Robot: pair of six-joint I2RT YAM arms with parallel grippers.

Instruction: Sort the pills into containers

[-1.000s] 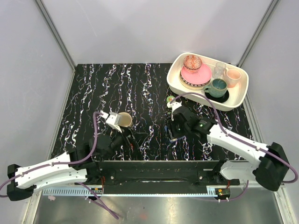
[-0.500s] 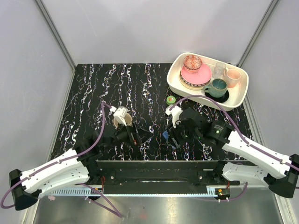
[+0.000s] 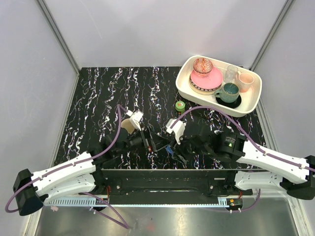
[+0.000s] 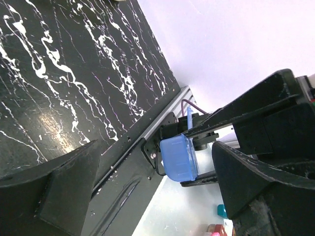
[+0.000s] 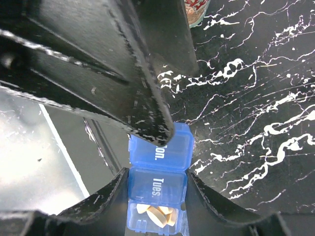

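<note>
The blue translucent pill box [image 5: 160, 152] sits between the fingers of my right gripper [image 5: 157, 186], which is shut on it. Its lids read "Mon." and "Tues."; the nearest compartment is open and holds several beige pills [image 5: 156, 214]. In the top view the box [image 3: 169, 147] is near the table's front middle, with my right gripper [image 3: 173, 146] on it. My left gripper [image 3: 153, 141] is open just left of it. One of its fingers [image 5: 147, 98] lies over the "Mon." lid. In the left wrist view the box's end [image 4: 178, 158] shows between my open left gripper's [image 4: 155, 148] fingers.
A beige mug [image 3: 129, 125] stands just behind my left wrist. A small green round object [image 3: 180, 105] lies behind the grippers. A white tray [image 3: 248, 105] with cups, a plate and a bowl is at the back right. The black rail [image 3: 162, 177] runs along the front edge.
Both arms have closed in on the table's front middle. My right gripper has lifted the pill box. My left gripper has moved right, past the mug, up to the box.
</note>
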